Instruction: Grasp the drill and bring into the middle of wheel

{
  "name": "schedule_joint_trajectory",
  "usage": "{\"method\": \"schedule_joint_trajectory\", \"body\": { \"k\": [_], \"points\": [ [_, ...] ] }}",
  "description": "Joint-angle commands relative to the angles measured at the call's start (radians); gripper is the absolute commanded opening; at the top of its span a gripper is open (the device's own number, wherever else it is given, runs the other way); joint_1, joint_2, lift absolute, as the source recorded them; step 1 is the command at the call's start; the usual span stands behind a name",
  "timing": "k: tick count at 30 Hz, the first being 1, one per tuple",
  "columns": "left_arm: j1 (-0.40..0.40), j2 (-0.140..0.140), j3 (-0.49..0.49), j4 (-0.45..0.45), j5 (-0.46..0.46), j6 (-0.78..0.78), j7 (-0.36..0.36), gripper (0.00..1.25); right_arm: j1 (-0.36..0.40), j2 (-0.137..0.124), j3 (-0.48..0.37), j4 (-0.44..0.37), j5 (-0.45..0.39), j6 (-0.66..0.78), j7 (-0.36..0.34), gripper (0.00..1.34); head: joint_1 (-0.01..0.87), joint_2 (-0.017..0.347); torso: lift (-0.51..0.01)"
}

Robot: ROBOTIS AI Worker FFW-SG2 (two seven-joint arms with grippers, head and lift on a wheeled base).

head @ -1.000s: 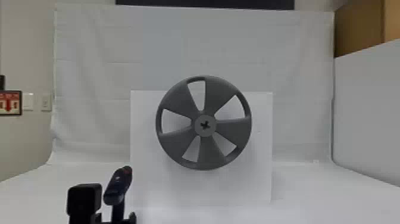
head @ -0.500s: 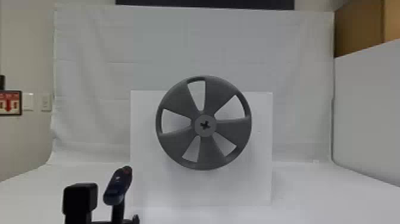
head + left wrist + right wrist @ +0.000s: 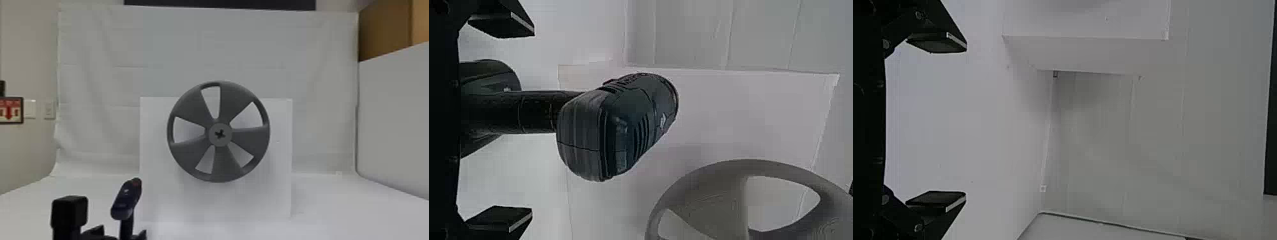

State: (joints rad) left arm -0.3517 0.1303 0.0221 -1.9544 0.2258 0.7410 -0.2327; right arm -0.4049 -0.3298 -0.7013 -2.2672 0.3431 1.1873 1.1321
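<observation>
In the head view my left gripper (image 3: 122, 231) is at the bottom left, around the handle of the dark blue drill (image 3: 126, 199). The left wrist view has this left gripper (image 3: 532, 122) open, its fingers well apart on either side of the black handle of the drill (image 3: 616, 127), a gap on each side. The grey five-spoke wheel (image 3: 191, 108) stands upright to the drill's right, with a cross-shaped hole in its hub. Part of the wheel (image 3: 714, 200) also appears in the left wrist view. My right gripper (image 3: 965, 121) is open with nothing between its fingers.
A white box-like panel (image 3: 274, 191) stands behind the wheel on the white table (image 3: 335, 217). White cloth (image 3: 95, 79) hangs at the back, and a pale side wall (image 3: 395, 127) rises on the right.
The black block on my left arm has shifted left in the head view, and more of the left gripper's near finger shows. Drill and wheel have stayed in place.
</observation>
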Motion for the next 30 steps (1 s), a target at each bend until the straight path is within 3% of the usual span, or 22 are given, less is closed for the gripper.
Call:
{"method": "schedule_joint_trajectory", "body": {
  "k": [1,10,17,23,30],
  "points": [
    [0.005,0.0,0.048,0.002,-0.028,0.0,-0.068,1.2,0.003,0.0,-0.007,0.0,-0.006,0.0,0.0,1.1,0.0,0.0,-0.406],
    [0.017,0.002,0.171,0.014,-0.088,-0.011,-0.244,1.19,0.006,-0.002,-0.013,0.0,-0.01,0.0,0.0,1.1,0.0,0.0,-0.406],
    [0.017,0.006,0.22,0.014,-0.1,-0.011,-0.284,1.19,0.009,-0.003,-0.017,0.0,-0.013,0.0,0.0,1.1,0.0,0.0,-0.406],
    [0.002,0.017,0.248,0.014,-0.106,-0.023,-0.264,1.18,0.009,-0.003,-0.017,0.0,-0.013,0.0,0.0,1.1,0.0,0.0,-0.406],
    [-0.003,0.017,0.256,0.008,-0.06,-0.052,-0.109,1.16,0.012,-0.005,-0.018,0.0,-0.013,0.0,0.0,1.1,0.0,0.0,-0.406]
  ]
}}
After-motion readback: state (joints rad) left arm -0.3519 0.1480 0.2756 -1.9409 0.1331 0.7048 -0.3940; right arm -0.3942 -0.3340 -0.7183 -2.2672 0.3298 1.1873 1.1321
